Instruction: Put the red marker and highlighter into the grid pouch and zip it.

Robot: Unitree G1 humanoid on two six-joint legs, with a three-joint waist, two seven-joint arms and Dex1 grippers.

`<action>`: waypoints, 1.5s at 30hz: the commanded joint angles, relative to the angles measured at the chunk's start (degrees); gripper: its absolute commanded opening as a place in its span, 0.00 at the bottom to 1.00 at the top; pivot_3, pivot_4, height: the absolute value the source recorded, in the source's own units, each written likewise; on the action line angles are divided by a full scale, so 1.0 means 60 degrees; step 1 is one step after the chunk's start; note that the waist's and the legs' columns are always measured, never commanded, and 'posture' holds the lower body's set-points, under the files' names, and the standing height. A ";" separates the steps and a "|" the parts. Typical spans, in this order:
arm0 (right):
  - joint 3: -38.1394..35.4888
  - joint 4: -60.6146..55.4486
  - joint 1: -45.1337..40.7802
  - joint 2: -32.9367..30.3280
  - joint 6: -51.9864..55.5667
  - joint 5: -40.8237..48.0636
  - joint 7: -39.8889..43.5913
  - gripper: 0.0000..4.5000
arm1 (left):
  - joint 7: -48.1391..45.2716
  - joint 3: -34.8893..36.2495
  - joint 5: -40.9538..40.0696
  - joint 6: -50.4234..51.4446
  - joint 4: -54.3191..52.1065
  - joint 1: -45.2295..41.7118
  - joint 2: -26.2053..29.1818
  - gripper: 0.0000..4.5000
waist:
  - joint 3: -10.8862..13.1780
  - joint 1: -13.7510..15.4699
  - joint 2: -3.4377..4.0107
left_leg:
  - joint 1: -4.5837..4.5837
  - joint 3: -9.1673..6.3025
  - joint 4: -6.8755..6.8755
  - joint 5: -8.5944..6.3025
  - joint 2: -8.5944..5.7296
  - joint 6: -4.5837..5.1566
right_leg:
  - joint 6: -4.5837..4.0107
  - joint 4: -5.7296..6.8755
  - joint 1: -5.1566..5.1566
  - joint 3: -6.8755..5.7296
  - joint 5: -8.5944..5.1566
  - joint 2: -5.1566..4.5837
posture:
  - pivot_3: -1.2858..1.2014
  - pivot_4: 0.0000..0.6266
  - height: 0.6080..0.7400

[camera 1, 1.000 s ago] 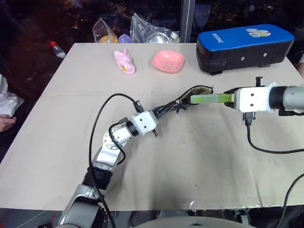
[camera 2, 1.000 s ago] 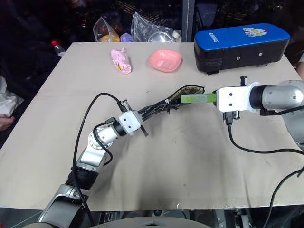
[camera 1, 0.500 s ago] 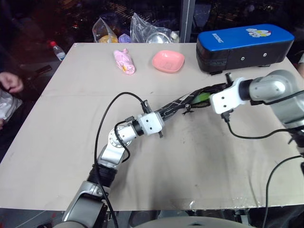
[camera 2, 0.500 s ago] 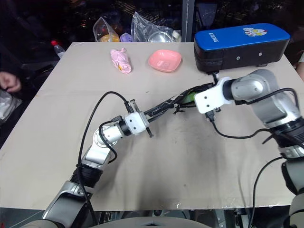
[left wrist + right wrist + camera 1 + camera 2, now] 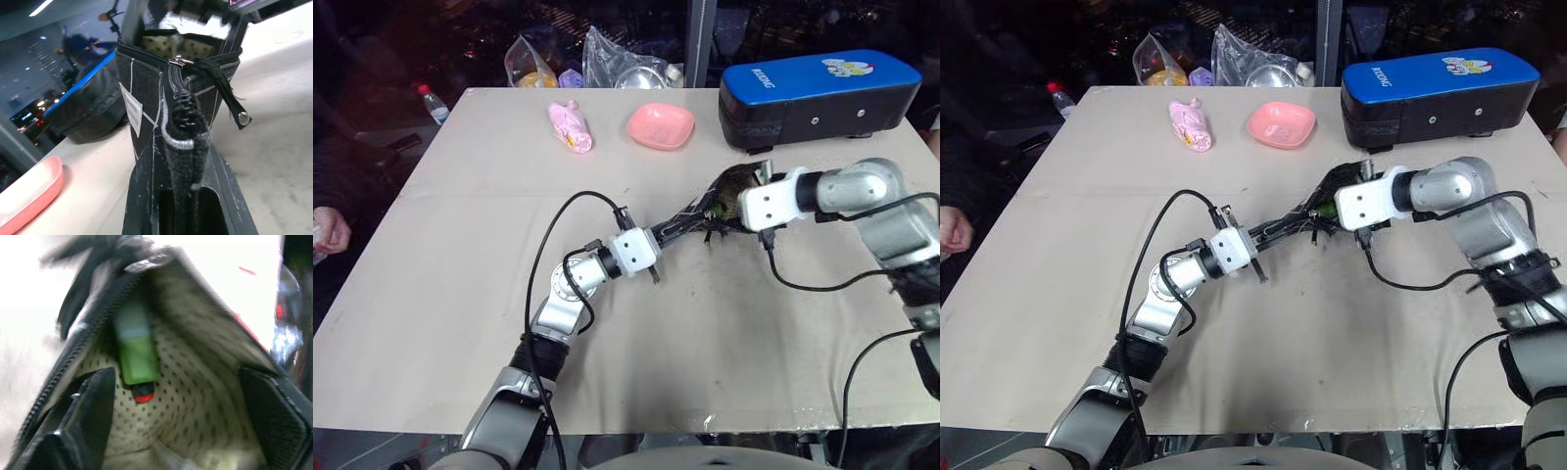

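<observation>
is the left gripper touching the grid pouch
Touching. In the left wrist view the left gripper is shut on the closed end of the grid pouch, fabric pinched between its fingers.

**Even light on the table, blur at the right wrist**

The table (image 5: 431,294) is lit evenly from above, with soft faint shadows; the background beyond it at 12 o'clock stays dark. The right wrist view is blurred and overexposed (white glare toward 11 o'clock). The left wrist view shows the grid pouch (image 5: 156,98) sharp, background soft.
</observation>
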 commanded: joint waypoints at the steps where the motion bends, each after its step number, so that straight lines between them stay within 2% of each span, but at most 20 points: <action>1: -0.1933 -0.2756 0.0936 0.0035 0.3522 0.2167 -0.0333 0.87 | 0.0203 0.0115 -0.0187 -0.0133 -0.0130 0.0004 -0.0134 0.00 | 0.0000 -0.0001 0.0000 | 0.0000 -0.0001 -0.0001 -0.0001 0.0000 0.0001 | 0.0000 -0.0001 0.0000 0.0000 0.0000 -0.0003 | 0.52 0.24 0.89; 5: -0.3767 -0.5163 0.2563 0.0349 0.6811 0.4650 -0.0914 0.87 | 0.0446 0.0277 -0.0283 -0.0033 -0.0018 -0.0178 -0.0299 0.00 | -0.0003 0.0015 -0.0002 | -0.0002 -0.0010 0.0002 -0.0002 0.0003 0.0003 | -0.0001 0.0000 0.0002 -0.0005 0.0001 -0.0026 | 0.52 0.24 0.89; 8: -0.4591 -0.6235 0.3298 0.0797 0.8624 0.5968 -0.1763 0.87 | 0.0556 0.0352 -0.0230 -0.0057 0.0084 -0.0328 -0.0319 0.00 | -0.0003 0.0002 -0.0002 | -0.0002 -0.0010 0.0003 -0.0002 0.0000 0.0003 | -0.0001 -0.0002 0.0005 -0.0010 0.0001 -0.0061 | 0.52 0.24 0.89; 10: -0.4746 -0.6707 0.3770 0.1161 0.9390 0.6391 -0.2451 0.87 | 0.0626 0.0358 -0.0150 -0.0086 0.0054 -0.0388 -0.0318 0.00 | -0.0004 -0.0010 -0.0001 | 0.0001 -0.0004 0.0006 -0.0002 0.0000 0.0004 | 0.0000 -0.0001 0.0005 -0.0005 0.0001 -0.0058 | 0.52 0.24 0.89; 13: -0.3995 -0.6820 0.4163 0.2267 1.0371 0.6305 -0.4043 0.87 | 0.0964 0.0337 0.0252 -0.0251 -0.0044 -0.0345 -0.0266 0.00 | -0.0009 -0.0017 -0.0006 | 0.0003 -0.0006 0.0006 -0.0002 0.0000 0.0004 | 0.0000 0.0000 0.0009 -0.0008 0.0001 -0.0047 | 0.52 0.24 0.89; 16: -0.3459 -0.6540 0.3774 0.3417 1.0729 0.6199 -0.5200 0.87 | 0.1209 0.0299 0.0435 -0.0267 -0.0133 -0.0222 -0.0278 0.00 | -0.0013 -0.0040 -0.0003 | 0.0007 0.0007 0.0006 -0.0001 0.0003 0.0003 | 0.0000 0.0009 0.0002 0.0008 0.0001 -0.0006 | 0.52 0.24 0.89; 22: -0.2350 -0.5358 0.2879 0.4589 1.0509 0.5697 -0.6518 0.87 | 0.1470 0.0220 0.0637 -0.0321 -0.0276 -0.0079 -0.0247 0.00 | -0.0014 -0.0036 -0.0006 | 0.0012 0.0005 0.0007 -0.0001 -0.0005 0.0004 | 0.0002 0.0015 0.0003 0.0005 0.0001 0.0000 | 0.52 0.24 0.89; 28: -0.2173 -0.4125 0.2213 0.5245 0.9869 0.5267 -0.7262 0.87 | 0.1541 0.0202 0.0707 -0.0304 -0.0340 -0.0021 -0.0153 0.00 | -0.0014 -0.0040 -0.0006 | 0.0010 0.0001 0.0007 0.0000 -0.0010 0.0004 | 0.0004 0.0017 0.0002 0.0002 0.0002 0.0006 | 0.52 0.24 0.89; 34: -0.2244 -0.3196 0.1423 0.5606 0.9455 0.5379 -0.7298 0.87 | 0.1465 0.0154 0.0686 -0.0322 -0.0292 -0.0062 -0.0052 0.00 | -0.0014 -0.0081 -0.0005 | 0.0016 0.0001 0.0004 0.0000 -0.0006 0.0004 | 0.0004 0.0024 0.0001 0.0003 0.0002 0.0016 | 0.52 0.24 0.89; 37: -0.2367 -0.2944 0.1228 0.6042 0.9404 0.5460 -0.7562 0.69 | 0.1452 0.0161 0.0671 -0.0341 -0.0241 -0.0093 -0.0017 0.00 | -0.0014 -0.0090 -0.0004 | 0.0016 0.0001 0.0003 -0.0001 -0.0006 0.0004 | 0.0003 0.0025 0.0001 0.0004 0.0002 0.0016 | 0.52 0.24 0.89; 43: -0.2311 -0.3012 0.1363 0.6099 0.9342 0.5402 -0.7740 0.04 | 0.1442 0.0187 0.0679 -0.0336 -0.0234 -0.0068 -0.0005 0.00 | -0.0014 -0.0085 -0.0004 | 0.0017 0.0000 0.0003 0.0000 -0.0007 0.0004 | 0.0004 0.0028 0.0001 0.0004 0.0002 0.0016 | 0.52 0.24 0.89; 45: -0.2363 -0.3113 0.1415 0.6084 0.9391 0.5445 -0.7793 0.01 | 0.1454 0.0178 0.0701 -0.0326 -0.0246 -0.0037 0.0000 0.00 | -0.0014 -0.0091 -0.0004 | 0.0017 -0.0001 0.0003 0.0000 -0.0007 0.0004 | 0.0004 0.0029 0.0001 0.0004 0.0002 0.0018 | 0.52 0.24 0.89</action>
